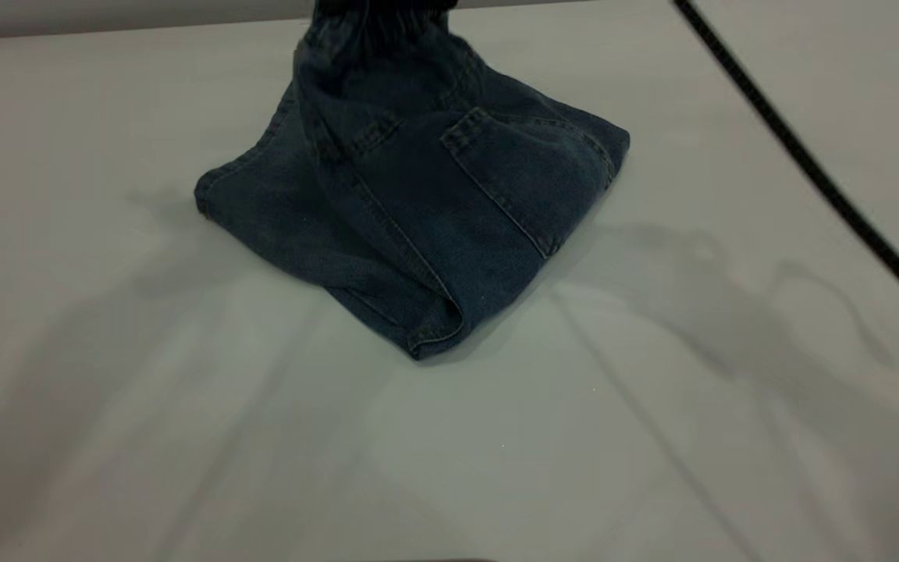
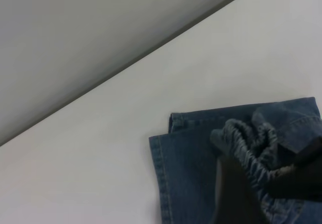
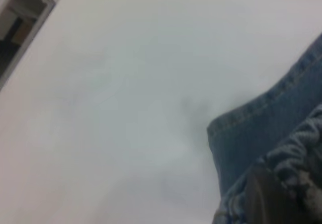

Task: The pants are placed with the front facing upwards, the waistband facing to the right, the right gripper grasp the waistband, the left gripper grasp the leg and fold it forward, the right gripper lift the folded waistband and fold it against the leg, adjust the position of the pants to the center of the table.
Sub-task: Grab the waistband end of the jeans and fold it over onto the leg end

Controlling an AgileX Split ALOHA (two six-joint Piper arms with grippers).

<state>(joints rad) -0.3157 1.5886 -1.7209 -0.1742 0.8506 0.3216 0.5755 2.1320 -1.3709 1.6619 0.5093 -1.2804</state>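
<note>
The blue denim pants [image 1: 418, 203] lie folded on the white table [image 1: 652, 437], back patch pocket [image 1: 520, 172] upward. Their ruched waistband [image 1: 379, 16] is pulled up off the table at the far edge, running out of the exterior view, where neither gripper shows. In the left wrist view my left gripper [image 2: 261, 178] is part open, clear of the gathered waistband. In the right wrist view my right gripper [image 3: 287, 194] holds the waistband [image 3: 302, 148], one dark finger [image 3: 264, 199] pressed into the puckered cloth.
A thin black braided cable [image 1: 808, 172] slants across the right side above the table. The table's far edge [image 2: 126, 68] runs close behind the pants. Bare tabletop spreads in front of and to both sides of the pants.
</note>
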